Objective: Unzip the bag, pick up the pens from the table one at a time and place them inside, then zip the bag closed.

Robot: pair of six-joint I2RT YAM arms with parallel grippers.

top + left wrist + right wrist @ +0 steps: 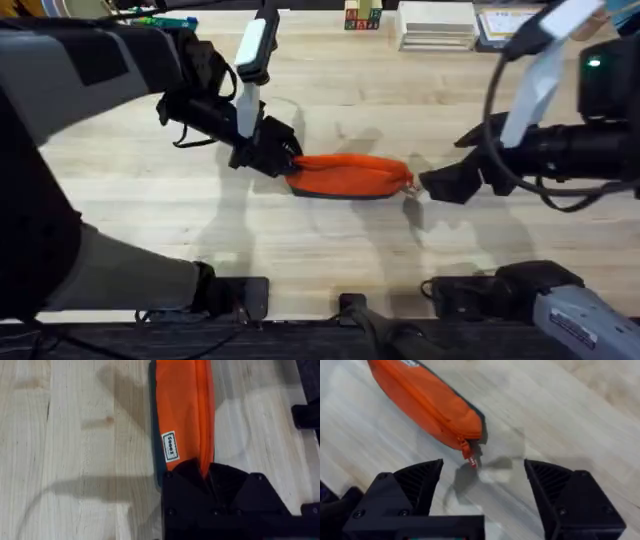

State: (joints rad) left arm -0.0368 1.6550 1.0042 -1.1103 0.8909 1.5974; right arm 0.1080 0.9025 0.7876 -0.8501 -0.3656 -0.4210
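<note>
Bag [350,174] lies zipped on table [200,210].

The worktop [330,260] was of pale wooden planks under soft light. At its far edge lay stacked white books [436,25] and small coloured blocks [362,16].

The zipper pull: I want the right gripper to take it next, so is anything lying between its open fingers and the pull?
Nothing visible does. The right gripper is open, with bare table between it and the zipper pull.
</note>
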